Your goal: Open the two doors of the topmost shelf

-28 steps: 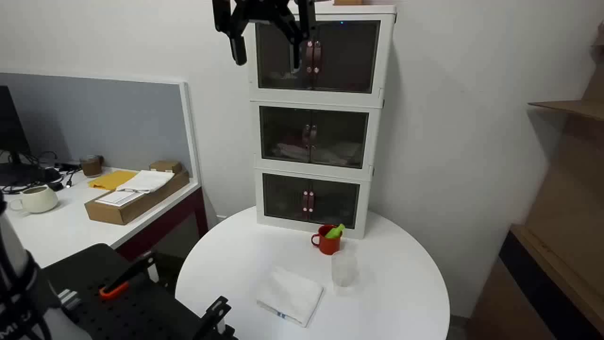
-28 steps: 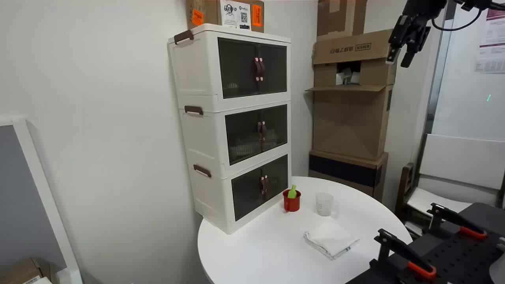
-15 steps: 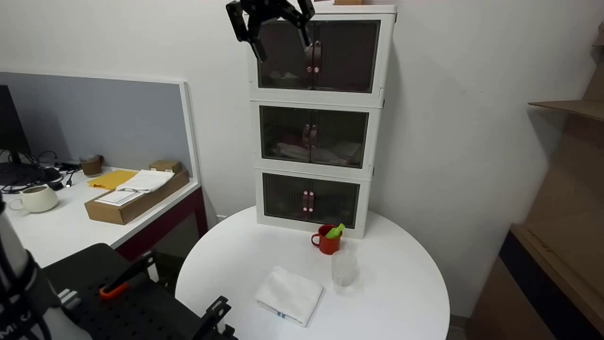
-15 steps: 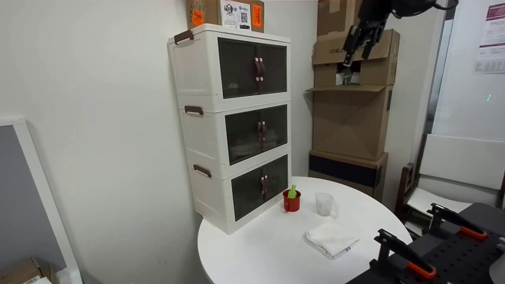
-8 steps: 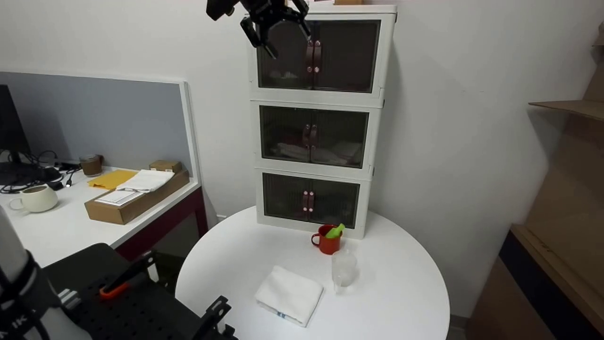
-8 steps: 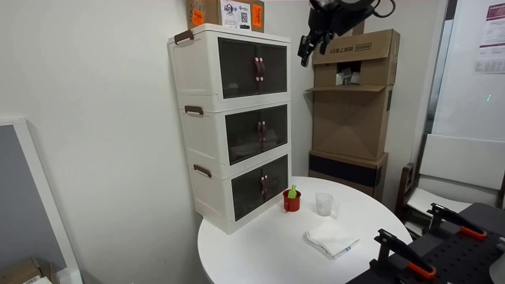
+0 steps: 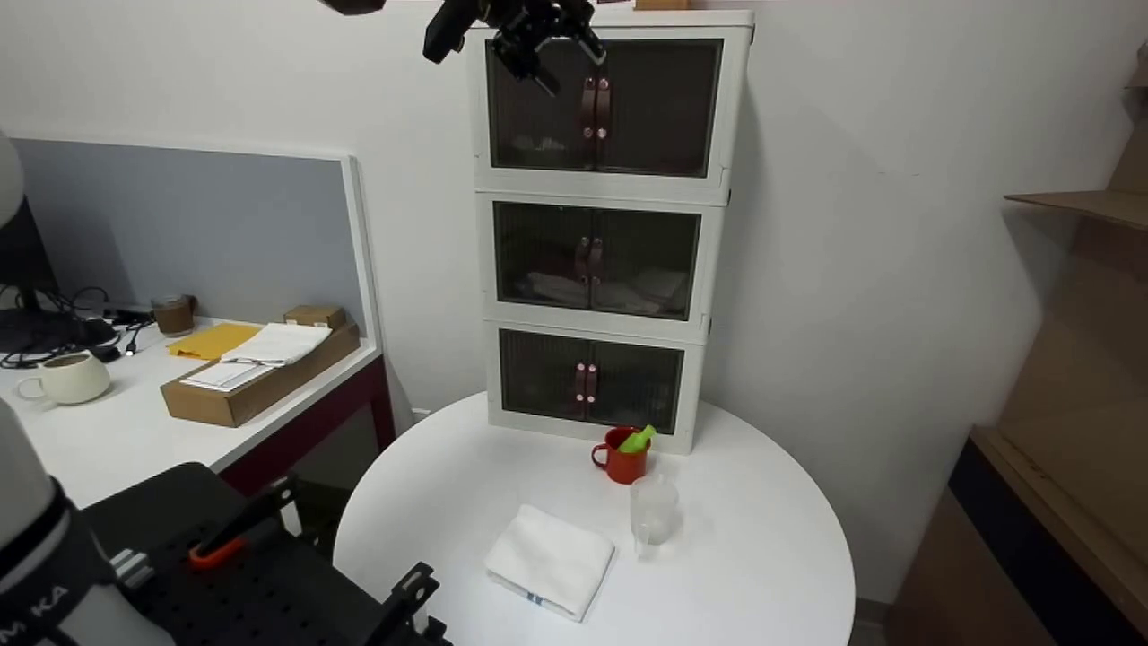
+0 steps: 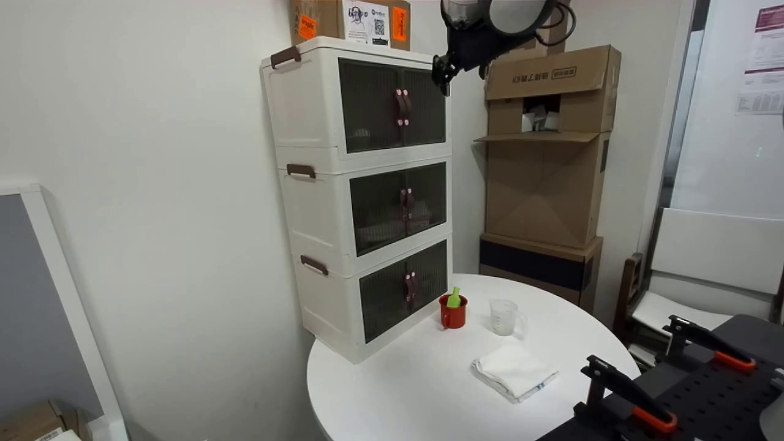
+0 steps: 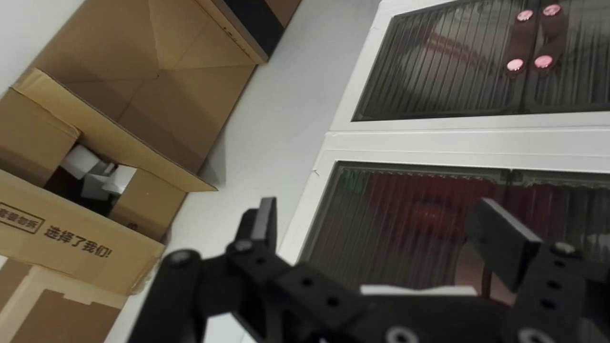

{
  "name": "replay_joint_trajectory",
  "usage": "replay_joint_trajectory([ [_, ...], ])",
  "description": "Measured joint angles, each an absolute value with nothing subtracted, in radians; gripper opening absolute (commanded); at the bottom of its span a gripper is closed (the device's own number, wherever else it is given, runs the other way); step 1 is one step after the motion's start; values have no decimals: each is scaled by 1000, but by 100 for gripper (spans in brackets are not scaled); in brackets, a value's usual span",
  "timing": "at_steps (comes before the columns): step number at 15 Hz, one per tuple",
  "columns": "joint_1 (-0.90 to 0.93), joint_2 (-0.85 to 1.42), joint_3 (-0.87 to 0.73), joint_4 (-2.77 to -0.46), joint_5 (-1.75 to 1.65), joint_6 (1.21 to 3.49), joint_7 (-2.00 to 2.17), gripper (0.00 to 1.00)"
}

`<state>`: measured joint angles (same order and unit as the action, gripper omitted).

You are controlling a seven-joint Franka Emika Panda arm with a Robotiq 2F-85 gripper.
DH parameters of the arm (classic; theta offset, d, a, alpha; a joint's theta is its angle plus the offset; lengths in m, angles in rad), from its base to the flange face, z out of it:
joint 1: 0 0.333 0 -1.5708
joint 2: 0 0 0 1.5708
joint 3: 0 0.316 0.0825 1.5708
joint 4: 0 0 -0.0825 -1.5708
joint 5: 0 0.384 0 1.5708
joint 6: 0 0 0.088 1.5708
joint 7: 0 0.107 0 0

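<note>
Against a pale wall (image 7: 897, 269), a white three-tier cabinet (image 7: 715, 287) stands on the far side of the table (image 7: 744, 583). The two doors (image 7: 659, 117) of its topmost shelf (image 7: 619, 187) are closed, and the gripper (image 9: 381, 224) hangs in front of them, its fingers (image 9: 265, 221) spread apart. A red mug (image 7: 625, 466) (a green item (image 7: 638, 439) sits in it) stands by the cabinet, toward the right; a folded cloth (image 7: 551, 561) lies nearer

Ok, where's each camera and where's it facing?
Exterior view: across the round table, facing the cabinet nearly head-on; lower arm and pincer show.
Exterior view: off to one side, facing the cabinet obliquely, side wall included; arm's wrist, pincer show.
Wrist view: behind the pincer, inverted, facing topmost doors past its fingers.
Shared by both exterior views: round table, red mug.
</note>
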<state>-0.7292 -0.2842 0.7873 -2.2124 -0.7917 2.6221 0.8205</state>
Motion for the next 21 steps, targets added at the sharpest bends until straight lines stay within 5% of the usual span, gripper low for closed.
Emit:
replay_joint_trajectory([
  [11,-1421,-557,1400,-2220,-999,2932,1587,100],
  [21,-1582,-919,1489,-2147,-1000,3049,1974,100],
])
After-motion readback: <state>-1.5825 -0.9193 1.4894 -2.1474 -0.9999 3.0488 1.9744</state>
